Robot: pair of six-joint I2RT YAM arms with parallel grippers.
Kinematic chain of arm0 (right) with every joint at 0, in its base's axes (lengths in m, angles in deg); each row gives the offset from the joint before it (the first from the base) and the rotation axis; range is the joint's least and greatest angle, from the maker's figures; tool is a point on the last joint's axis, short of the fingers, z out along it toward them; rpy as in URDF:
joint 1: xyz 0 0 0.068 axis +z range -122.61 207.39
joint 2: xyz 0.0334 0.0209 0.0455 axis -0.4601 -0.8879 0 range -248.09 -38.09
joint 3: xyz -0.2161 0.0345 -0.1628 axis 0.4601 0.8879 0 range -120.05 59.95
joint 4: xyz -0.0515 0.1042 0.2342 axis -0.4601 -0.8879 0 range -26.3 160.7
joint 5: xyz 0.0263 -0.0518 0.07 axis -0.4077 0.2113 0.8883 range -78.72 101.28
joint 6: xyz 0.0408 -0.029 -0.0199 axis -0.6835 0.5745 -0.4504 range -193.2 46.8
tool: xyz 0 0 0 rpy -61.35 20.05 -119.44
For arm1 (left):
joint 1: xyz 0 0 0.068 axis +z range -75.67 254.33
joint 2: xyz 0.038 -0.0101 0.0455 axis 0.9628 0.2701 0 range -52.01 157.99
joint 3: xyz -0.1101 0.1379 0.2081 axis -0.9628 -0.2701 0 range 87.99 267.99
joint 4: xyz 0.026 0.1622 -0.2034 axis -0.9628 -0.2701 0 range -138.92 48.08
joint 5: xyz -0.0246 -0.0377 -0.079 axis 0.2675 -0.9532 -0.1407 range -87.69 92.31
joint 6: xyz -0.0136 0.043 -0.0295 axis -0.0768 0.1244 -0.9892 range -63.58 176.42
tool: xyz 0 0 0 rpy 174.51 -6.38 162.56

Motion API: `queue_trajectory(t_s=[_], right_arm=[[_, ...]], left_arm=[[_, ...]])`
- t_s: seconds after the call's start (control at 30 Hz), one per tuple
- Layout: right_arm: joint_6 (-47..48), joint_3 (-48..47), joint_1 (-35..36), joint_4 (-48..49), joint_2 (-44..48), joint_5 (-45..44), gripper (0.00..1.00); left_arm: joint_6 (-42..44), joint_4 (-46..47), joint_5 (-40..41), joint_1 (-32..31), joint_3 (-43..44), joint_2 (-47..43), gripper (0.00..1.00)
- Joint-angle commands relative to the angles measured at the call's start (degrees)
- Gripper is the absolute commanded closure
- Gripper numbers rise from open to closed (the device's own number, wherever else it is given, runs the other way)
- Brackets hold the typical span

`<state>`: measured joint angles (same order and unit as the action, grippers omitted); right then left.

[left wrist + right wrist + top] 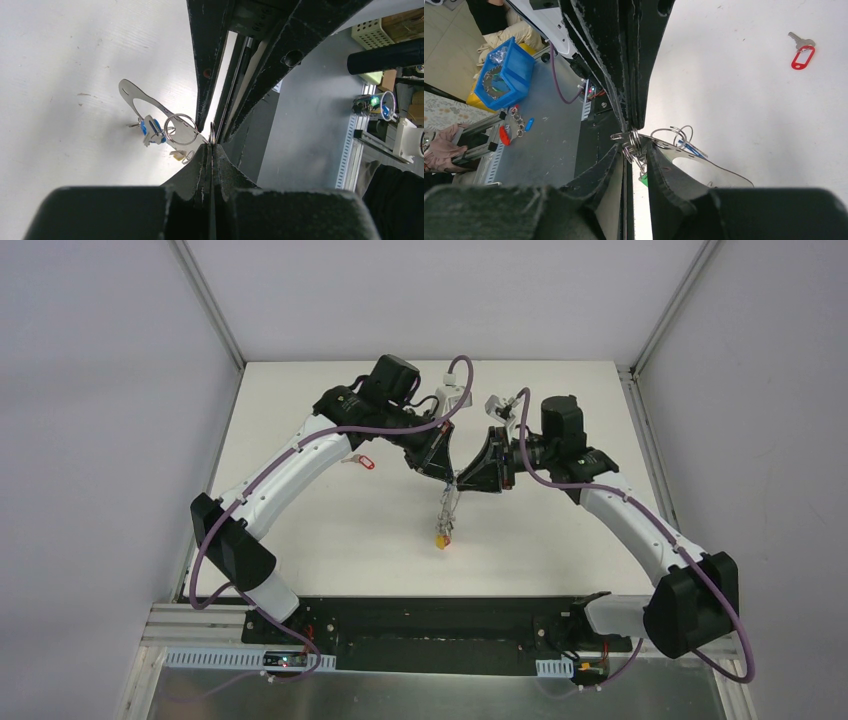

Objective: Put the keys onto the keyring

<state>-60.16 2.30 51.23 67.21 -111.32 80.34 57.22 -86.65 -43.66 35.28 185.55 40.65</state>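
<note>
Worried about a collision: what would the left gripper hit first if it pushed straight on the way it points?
The right gripper: its fingertips stand right against the left gripper, tip to tip, so contact would come almost at once.

Thin grey keyring [129, 91] aloft with blue-tagged key [151, 131] and yellow-tagged key [441, 538]; red-tagged key [802, 56] flat, well apart.

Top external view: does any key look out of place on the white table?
Yes. One silver key with a red plastic tag lies alone on the white table, apart from the bunch of keys hanging mid-table. It looks odd because the rest are gathered together.
</note>
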Motion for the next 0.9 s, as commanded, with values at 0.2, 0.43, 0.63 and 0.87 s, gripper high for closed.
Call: queue_trajectory(t_s=[0.2,0.43,0.63,0.87], right_arm=[[-5.2,-2.3,1.0,7.8,-0.6,2.0,0.87],[-6.8,-1.8,0.9,9.7,-0.7,1.7,1.0],[-19.2,2.3,-0.2,22.5,-0.7,2.5,1.0],[-44.3,8.7,-0.7,53.7,-3.2,1.0,1.0]], left_arm=[[-0.6,2.5,-1.3,-0.4,0.0,-1.5,1.0],[-0.6,2.5,-1.8,0.1,0.2,-2.1,1.0],[-2.8,4.7,-9.2,4.6,0.3,-4.8,0.79],[-11.9,34.1,-14.0,8.7,-15.3,-14.0,0.68]])
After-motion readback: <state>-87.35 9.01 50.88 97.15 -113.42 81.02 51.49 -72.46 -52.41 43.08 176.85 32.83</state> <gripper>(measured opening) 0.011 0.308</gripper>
